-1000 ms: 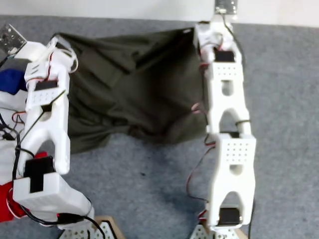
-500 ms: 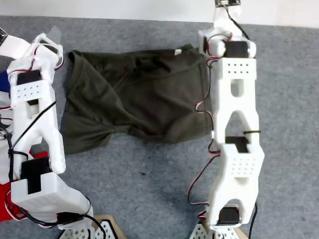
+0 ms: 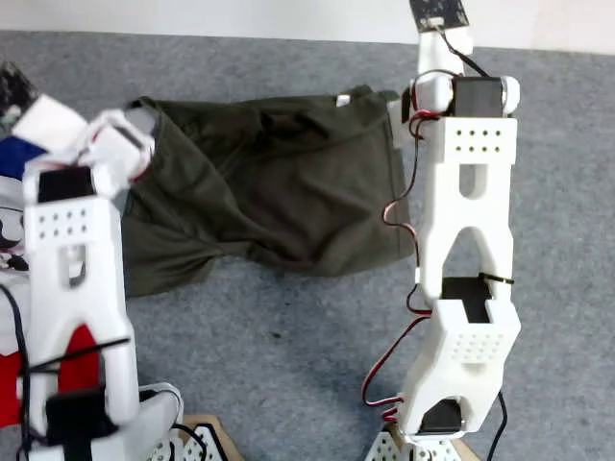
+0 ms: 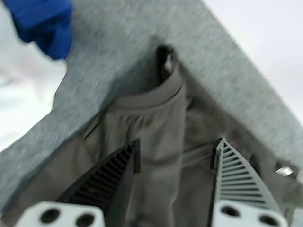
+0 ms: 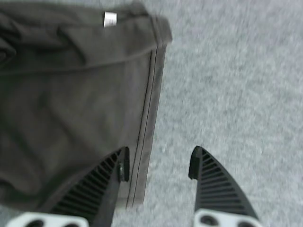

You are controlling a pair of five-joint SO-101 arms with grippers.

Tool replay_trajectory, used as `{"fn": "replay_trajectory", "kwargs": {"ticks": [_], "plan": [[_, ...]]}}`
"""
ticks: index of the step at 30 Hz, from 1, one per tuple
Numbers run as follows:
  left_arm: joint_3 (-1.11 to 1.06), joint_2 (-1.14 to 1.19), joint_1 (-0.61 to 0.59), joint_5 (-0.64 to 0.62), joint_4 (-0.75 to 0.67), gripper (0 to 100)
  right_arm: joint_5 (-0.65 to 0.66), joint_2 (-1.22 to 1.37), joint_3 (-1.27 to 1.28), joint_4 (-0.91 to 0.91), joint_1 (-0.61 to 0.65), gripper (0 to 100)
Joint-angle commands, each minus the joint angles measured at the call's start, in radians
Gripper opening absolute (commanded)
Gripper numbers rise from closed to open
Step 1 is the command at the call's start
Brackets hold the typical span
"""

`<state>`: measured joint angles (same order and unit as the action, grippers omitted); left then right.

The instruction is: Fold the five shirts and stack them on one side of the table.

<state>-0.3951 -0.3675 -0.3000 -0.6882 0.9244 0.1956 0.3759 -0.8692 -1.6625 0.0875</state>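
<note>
Olive shirt is lying crumpled toward the far side of the grey table, between the two arms and not yet folded. Its near edge is running in a wavy line and ridges are crossing the cloth.

At one end, the left gripper is hanging over a ribbed band of the shirt with its fingers spread wide and nothing between them. Whether that band is collar or sleeve I cannot tell. At the other end, the right gripper is also standing open and is straddling the stitched hem. One finger is lying over cloth and the other over bare table, and the white label is sitting on the shirt's far edge.

Judging by this, the arms are lining up to take the two ends. To do it well:

- Each gripper should be closing on the doubled edge itself, not on a loose wrinkle.
- Both should be biting at matching points, so the cloth is pulling flat and not skewing.
- The left arm needs care, since a blue garment is lying just beside it and could be getting caught
</note>
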Motion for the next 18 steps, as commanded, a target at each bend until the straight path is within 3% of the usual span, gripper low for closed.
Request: {"fn": "replay_trajectory", "kwargs": {"ticks": [1,9,14,18], "plan": [[-0.133,-0.105,0.022,0.026,0.0,25,0.051,-0.067,0.042,-0.035,-0.042,21.7],[-0.429,-0.17,0.005,0.064,-0.204,25,0.109,-0.07,0.171,-0.039,-0.05,21.7],[-0.495,-0.17,0.002,0.064,-0.219,25,0.135,-0.108,0.222,-0.042,-0.056,21.7],[-0.541,-0.17,0.004,0.064,-0.252,25,0.158,-0.302,0.369,-0.033,-0.053,21.7]]}}
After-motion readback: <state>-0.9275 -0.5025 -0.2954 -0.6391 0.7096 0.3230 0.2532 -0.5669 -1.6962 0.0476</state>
